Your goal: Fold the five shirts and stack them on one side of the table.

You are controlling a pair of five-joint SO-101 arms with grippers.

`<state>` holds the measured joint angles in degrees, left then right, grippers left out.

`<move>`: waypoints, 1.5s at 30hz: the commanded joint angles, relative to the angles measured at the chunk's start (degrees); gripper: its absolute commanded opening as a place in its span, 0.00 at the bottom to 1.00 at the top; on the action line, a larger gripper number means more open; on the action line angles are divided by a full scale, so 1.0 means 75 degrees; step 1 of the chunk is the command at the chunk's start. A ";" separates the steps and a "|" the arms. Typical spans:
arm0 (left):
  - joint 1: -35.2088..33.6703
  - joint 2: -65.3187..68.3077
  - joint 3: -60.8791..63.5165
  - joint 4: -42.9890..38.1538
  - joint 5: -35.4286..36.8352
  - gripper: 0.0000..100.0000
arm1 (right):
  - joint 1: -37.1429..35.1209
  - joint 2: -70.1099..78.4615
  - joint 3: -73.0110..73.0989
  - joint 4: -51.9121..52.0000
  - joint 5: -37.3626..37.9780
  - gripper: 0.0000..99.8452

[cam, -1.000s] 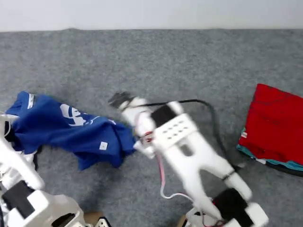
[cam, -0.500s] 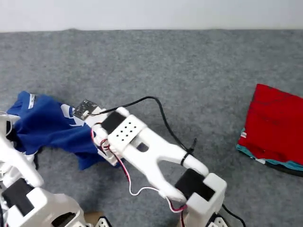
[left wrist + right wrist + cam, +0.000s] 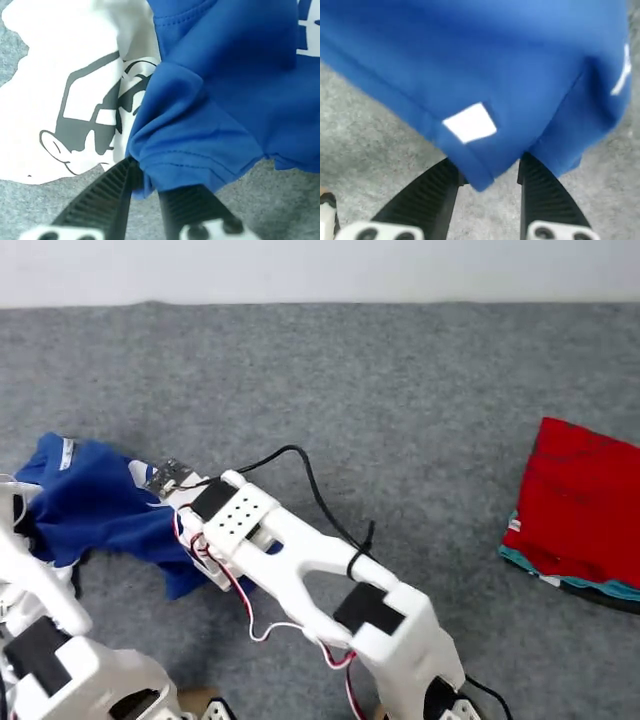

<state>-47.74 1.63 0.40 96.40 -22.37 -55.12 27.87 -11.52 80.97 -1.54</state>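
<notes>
1. Grey felt covers the desk, backed by a white wall.
2. The blue shirt is left crumpled and unfolded. A fold of it is clamped between the left fingers, and a white printed shirt is seen just beyond them, under the blue cloth.
3. The right fingers are held apart, with the tagged blue hem lying between them, not yet pinched.
4. A red shirt is stacked on a teal one, well apart from both pairs of fingers.
5. If so shallow an edge is gripped, the hem may be lost once the cloth is pulled taut.
6. The white shirt may be dragged along if it is caught with the blue fold.
</notes>
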 commanded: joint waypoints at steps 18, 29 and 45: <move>0.0023 -0.0164 -0.0170 0.0129 0.0105 0.00 | 0.1002 -0.0053 -0.3048 0.2268 0.1653 0.01; 0.1536 -0.1817 -0.1131 0.0492 0.0117 0.00 | 0.3311 -0.2655 -0.3610 0.2421 0.4982 0.01; 0.4032 -0.2110 -0.4144 0.0422 0.0129 0.00 | 0.5949 -0.5456 -0.3622 -0.0006 0.7045 0.01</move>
<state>-20.22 -12.18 -23.96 99.38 -21.93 -12.66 -8.26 -35.60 83.43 49.80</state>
